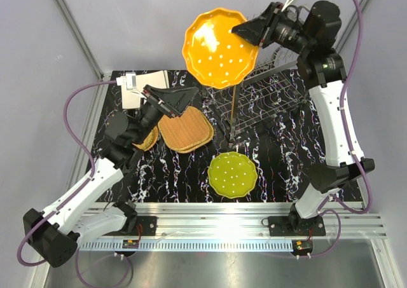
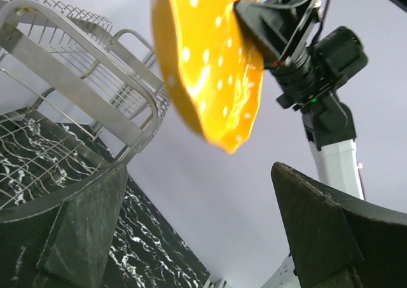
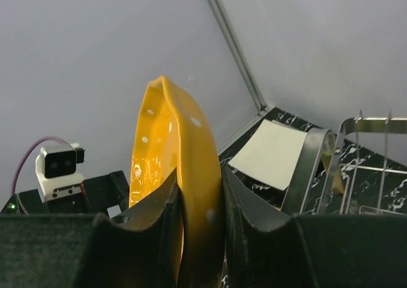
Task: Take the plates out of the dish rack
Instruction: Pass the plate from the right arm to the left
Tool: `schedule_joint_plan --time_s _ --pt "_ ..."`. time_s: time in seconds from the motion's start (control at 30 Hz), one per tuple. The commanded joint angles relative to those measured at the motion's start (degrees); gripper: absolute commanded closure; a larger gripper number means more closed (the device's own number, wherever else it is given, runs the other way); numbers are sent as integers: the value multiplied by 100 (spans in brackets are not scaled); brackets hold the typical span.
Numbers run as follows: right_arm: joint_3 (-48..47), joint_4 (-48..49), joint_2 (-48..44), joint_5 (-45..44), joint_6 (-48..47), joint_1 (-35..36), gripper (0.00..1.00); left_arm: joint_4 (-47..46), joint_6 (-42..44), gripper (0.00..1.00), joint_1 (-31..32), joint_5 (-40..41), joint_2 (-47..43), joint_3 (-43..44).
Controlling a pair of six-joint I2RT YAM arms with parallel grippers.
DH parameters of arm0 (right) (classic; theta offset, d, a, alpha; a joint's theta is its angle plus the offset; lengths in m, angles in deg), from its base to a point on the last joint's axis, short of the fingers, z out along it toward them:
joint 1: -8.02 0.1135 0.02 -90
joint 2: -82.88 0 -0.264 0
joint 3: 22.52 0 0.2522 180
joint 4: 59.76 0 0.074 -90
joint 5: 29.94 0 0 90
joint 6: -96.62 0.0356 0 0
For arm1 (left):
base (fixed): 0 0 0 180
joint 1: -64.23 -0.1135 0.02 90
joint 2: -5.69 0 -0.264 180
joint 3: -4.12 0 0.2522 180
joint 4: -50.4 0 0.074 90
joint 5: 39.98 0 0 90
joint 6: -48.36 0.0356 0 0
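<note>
My right gripper point(image 1: 251, 30) is shut on the rim of the scalloped orange dotted plate point(image 1: 220, 48) and holds it high, left of the dish rack point(image 1: 264, 100). The right wrist view shows the plate point(image 3: 168, 148) edge-on, clamped in the gripper point(image 3: 200, 186). My left gripper point(image 1: 184, 97) is open and empty, pointing up toward that plate point(image 2: 210, 65), with the rack point(image 2: 82, 91) to its right. On the table lie a green dotted plate point(image 1: 233, 174), stacked woven orange-tan plates point(image 1: 186, 128), a round woven plate point(image 1: 147, 138) partly under my left arm, and cream square plates point(image 1: 143, 88).
The black marbled table point(image 1: 286, 154) is bounded by grey walls at the back and sides. A metal rail point(image 1: 222, 215) runs along the near edge by the arm bases. The cream plates point(image 3: 270, 153) lie in the back left corner.
</note>
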Motion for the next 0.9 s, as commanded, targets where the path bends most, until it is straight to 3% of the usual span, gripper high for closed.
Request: schedule_joint_plan --time_s 0.0,0.2,0.43,0.53,0.57,0.63,0.67,0.73,0.8,0.83,0.87 --pt "66 516 -584 55 -8 307 100 -708 -359 1 -101 -223 66 161" --pt "550 621 -742 248 -8 641 100 -682 -799 4 -294 -179 75 -41" --pt "1103 849 -892 398 -114 852 100 -946 -1485 27 -620 -459 40 -393" --pt "1253 884 -909 512 -149 879 100 -1103 -1616 49 -699 -653 14 -507" --pt "1306 902 -927 556 -192 888 99 -1121 -1660 70 -725 -706 5 -534" --pt "1437 928 -953 617 -237 897 93 -1226 -1678 93 -787 -916 -13 -630" --pt "1499 937 -971 644 -306 888 90 -1210 -1687 100 -813 -970 -39 -657" --pt "1648 911 -1024 644 -395 897 60 -1253 -1678 100 -849 -1092 -153 -780" --pt "1701 728 -1120 521 -658 897 38 -1306 -1678 100 -936 -1163 -345 -937" --pt "1710 631 -1181 495 -798 897 9 -1341 -1670 100 -980 -1268 -416 -982" --pt "1702 508 -1217 390 -1156 888 1 -1324 -1670 100 -1042 -1330 -521 -1026"
